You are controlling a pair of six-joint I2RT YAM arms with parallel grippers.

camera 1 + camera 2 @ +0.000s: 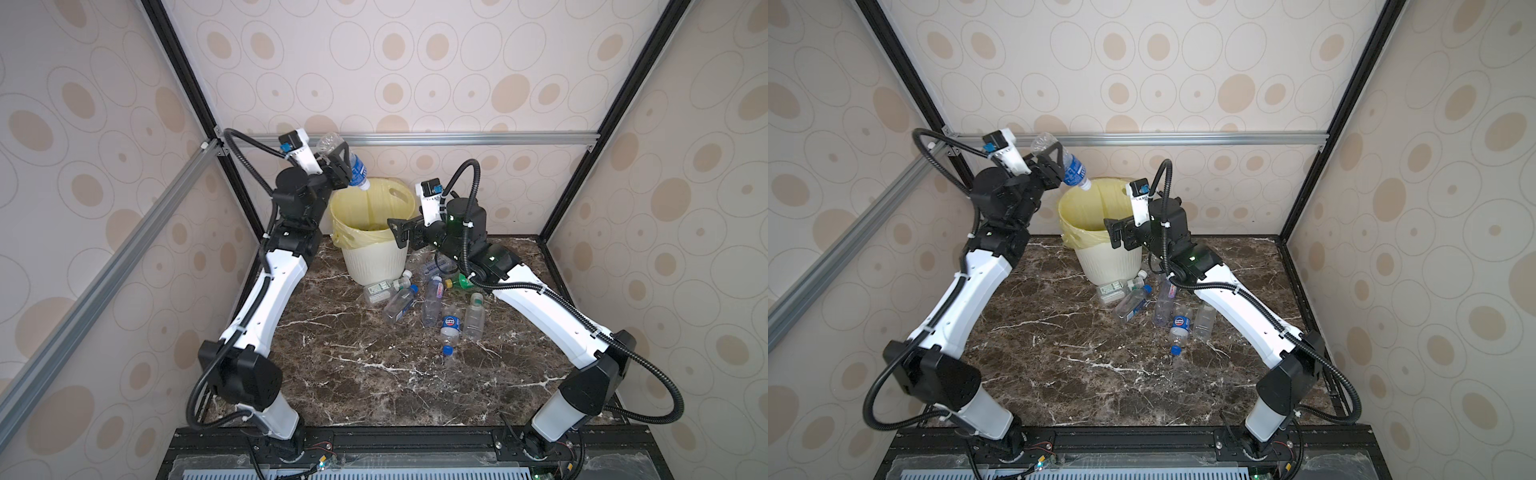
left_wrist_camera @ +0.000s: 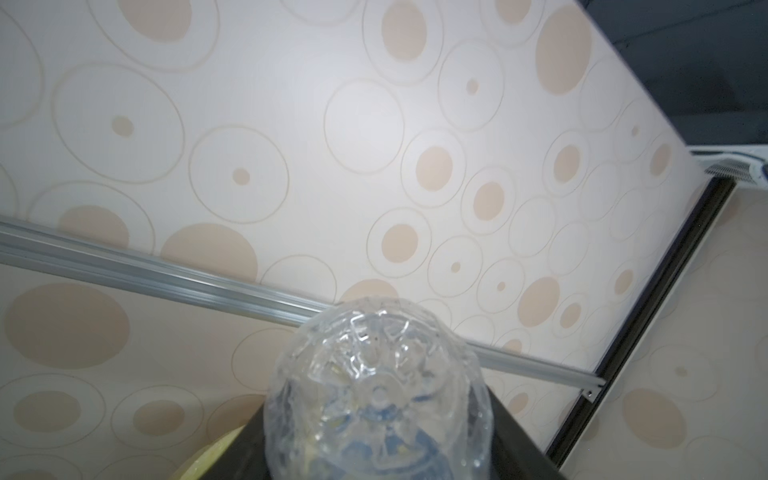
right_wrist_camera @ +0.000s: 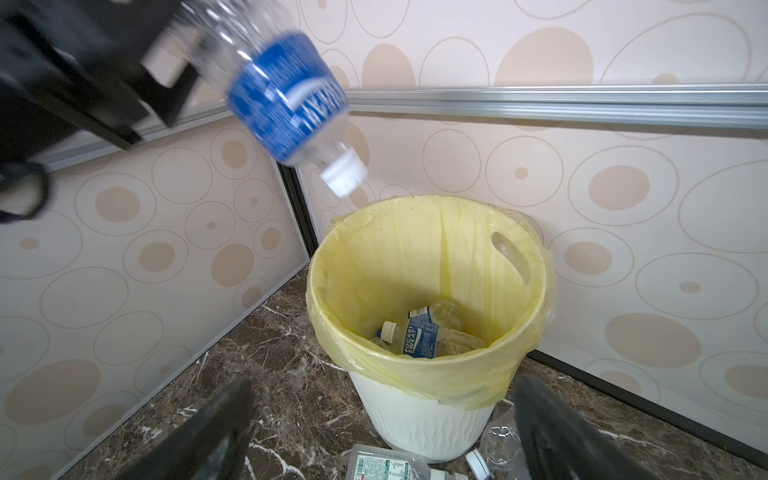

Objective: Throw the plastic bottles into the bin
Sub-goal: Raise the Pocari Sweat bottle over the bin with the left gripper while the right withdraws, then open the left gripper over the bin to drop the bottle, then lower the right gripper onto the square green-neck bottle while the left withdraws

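over the bin (image 1: 374, 266) at 11 o'clock, left gripper (image 1: 343, 162) is angling a blue-label bottle (image 1: 357, 168) cap-down for the drop; clamped or releasing, cannot tell. right gripper (image 1: 400, 235) is hovering spread, empty.

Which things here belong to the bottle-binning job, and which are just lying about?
Job:
blue-label bottle above the bin
loose bottles beside it
bottles already inside

Just there:
marble tabletop
aluminium rail
patterned walls
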